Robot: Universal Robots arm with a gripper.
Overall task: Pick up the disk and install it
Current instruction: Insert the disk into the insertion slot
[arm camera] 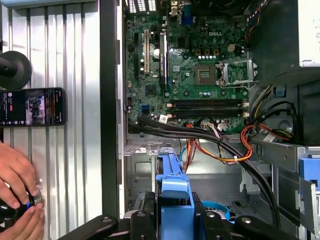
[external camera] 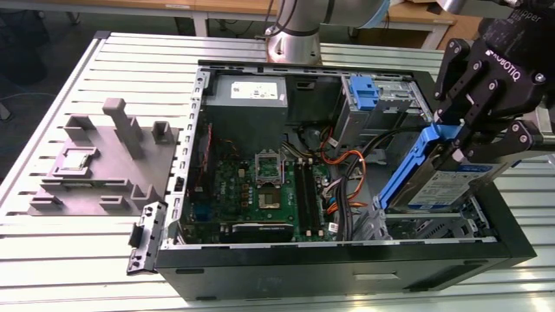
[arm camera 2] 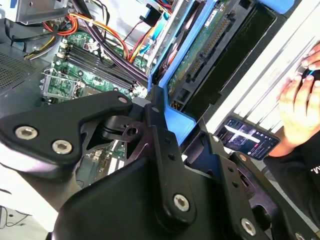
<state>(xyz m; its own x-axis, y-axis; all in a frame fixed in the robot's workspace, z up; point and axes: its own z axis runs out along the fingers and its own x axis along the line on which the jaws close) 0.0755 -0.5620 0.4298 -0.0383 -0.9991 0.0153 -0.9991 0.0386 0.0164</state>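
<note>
The disk [external camera: 438,188], a silver-grey drive with a white-and-blue label and blue side rails, hangs tilted on edge over the drive bay at the front corner of the open computer case [external camera: 347,273], on the exterior view's right. My gripper [external camera: 459,151] is shut on its upper end, clamping the blue rail. In the second wrist view the disk's green circuit board side [arm camera 2: 200,55] shows beyond the black fingers [arm camera 2: 156,107]. In the first wrist view a blue rail [arm camera: 172,192] rises from between the gripper's links, above the grey metal bay floor [arm camera: 220,172].
Motherboard [external camera: 260,185], black and orange cables [arm camera: 220,147] beside the bay. A tall blue bracket [external camera: 364,94] stands at the case's back. A grey fixture [external camera: 104,162] lies on the slatted table. A person's hand [arm camera: 15,182] and a phone [arm camera: 32,106] rest beside the case.
</note>
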